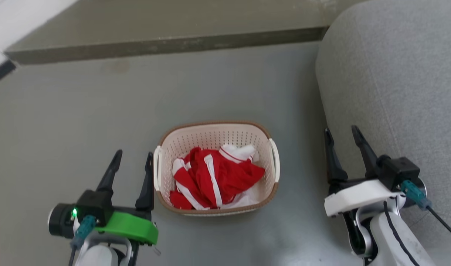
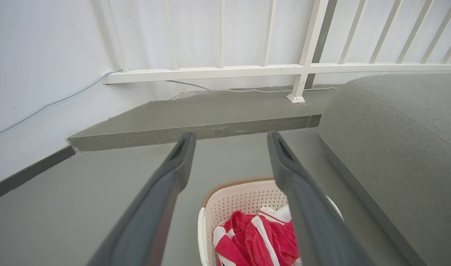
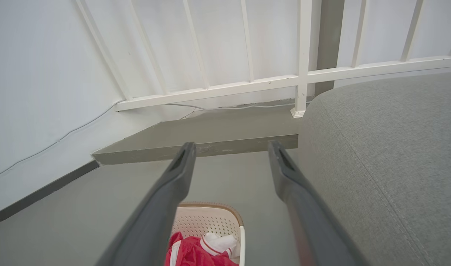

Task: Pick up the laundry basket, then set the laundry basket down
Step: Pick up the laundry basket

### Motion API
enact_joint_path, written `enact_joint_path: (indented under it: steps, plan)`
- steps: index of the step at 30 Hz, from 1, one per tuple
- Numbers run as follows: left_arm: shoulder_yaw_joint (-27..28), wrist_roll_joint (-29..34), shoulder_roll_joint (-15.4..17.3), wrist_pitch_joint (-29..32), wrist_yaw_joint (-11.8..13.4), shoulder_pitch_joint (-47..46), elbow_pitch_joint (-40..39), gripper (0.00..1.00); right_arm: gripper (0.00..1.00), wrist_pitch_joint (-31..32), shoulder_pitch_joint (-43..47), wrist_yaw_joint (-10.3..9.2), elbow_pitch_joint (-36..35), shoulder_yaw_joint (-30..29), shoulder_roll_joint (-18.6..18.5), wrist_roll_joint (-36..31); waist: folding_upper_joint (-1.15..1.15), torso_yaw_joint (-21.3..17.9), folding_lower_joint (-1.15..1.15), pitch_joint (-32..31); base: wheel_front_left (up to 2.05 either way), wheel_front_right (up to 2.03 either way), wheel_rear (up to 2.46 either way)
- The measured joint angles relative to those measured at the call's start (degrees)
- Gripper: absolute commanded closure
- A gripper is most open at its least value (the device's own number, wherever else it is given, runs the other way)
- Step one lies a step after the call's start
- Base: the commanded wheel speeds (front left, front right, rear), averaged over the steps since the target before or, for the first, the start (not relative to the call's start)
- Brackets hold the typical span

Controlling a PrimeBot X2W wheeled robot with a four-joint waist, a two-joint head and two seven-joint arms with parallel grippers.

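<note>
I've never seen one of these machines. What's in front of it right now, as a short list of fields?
Basket: laundry basket on the grey floor, between the two grippers
Contents: red and white clothing
Left gripper: open, empty, beside the basket's left handle
Right gripper: open, empty, apart from the basket
Nearby: grey cushion at the right
</note>
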Motion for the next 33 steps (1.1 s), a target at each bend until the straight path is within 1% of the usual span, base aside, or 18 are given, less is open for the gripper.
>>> enact_joint_path:
  steps: [13,20,28,33]
  plan:
    - [0.4,0.1,-0.1,0.0,-0.3,-7.8,4.9,0.00,0.00,-0.1,-7.6,0.02,4.3,0.0,-0.2,0.0,0.00,-0.6,0.00,9.3,0.00,0.00,0.00]
    - [0.5,1.1,0.1,0.0,-0.5,-13.2,8.0,0.00,0.00,-0.1,-11.8,0.02,6.9,0.2,-0.3,1.9,0.00,-0.6,0.00,14.4,0.00,0.00,0.00]
    - [1.0,1.0,-0.1,0.6,-0.5,-19.4,12.6,0.00,0.00,-0.1,-17.7,0.11,11.9,2.1,-0.5,2.1,0.00,-0.6,0.00,20.3,0.00,0.00,0.00]
    - [1.2,0.7,-0.3,1.4,-0.5,-23.0,15.8,0.00,0.00,-0.1,-21.6,0.11,15.7,2.4,-0.6,2.1,0.00,-0.5,0.01,24.0,0.00,0.00,0.00]
